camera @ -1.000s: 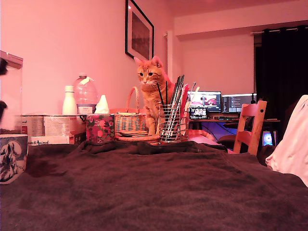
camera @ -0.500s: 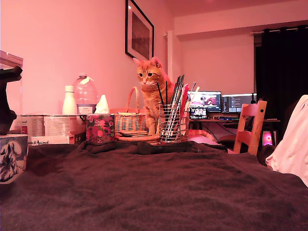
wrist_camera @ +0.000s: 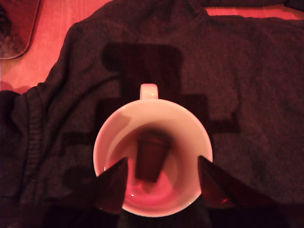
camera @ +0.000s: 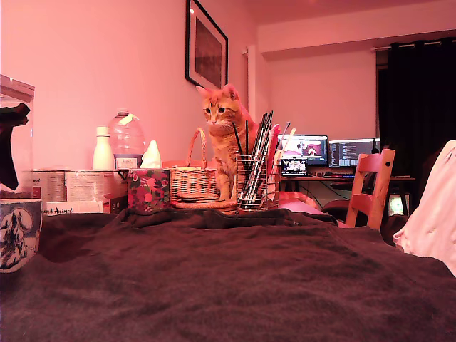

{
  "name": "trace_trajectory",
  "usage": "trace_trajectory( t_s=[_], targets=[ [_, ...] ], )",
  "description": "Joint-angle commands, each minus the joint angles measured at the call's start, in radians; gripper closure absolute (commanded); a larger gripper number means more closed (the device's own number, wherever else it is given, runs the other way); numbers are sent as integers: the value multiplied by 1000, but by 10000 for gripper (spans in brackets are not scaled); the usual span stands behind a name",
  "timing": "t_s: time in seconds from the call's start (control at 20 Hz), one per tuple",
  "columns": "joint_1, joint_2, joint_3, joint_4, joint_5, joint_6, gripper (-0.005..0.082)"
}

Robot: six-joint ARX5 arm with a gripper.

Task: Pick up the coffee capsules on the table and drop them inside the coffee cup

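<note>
The gripper (wrist_camera: 162,183) had two dark, wedge-shaped fingers (wrist_camera: 111,183) tapering to points. From the side the arm (camera: 8,146) showed only as a black silhouette.

We note a plain wall (camera: 92,64) bathed in pinkish-red light, with a dark framed picture (camera: 206,48) hung above an orange cat (camera: 224,139). Taking the cat as landmark: a wicker basket (camera: 191,179) sits just beside it on the exterior view's left, a wire pen holder (camera: 252,182) directly in front. Behind it to the right stand lit monitors (camera: 328,151), then a wooden chair (camera: 372,187), then dark curtains (camera: 417,100) furthest right.
</note>
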Motion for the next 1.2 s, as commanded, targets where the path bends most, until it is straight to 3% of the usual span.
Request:
trace_trajectory(
  t_s=[0.0, 0.1, 0.35, 0.45, 0.75, 1.15],
  targets=[
    [3, 11, -2, 6, 1, -2, 346],
    [3, 8, 2, 9, 1, 6, 418],
    [2, -52, 8, 8, 23, 5, 718],
    [2, -90, 8, 8, 27, 6, 789],
    [2, -194, 8, -13, 102, 6, 793],
    [-11, -370, -15, -27, 101, 6, 793]
  ],
)
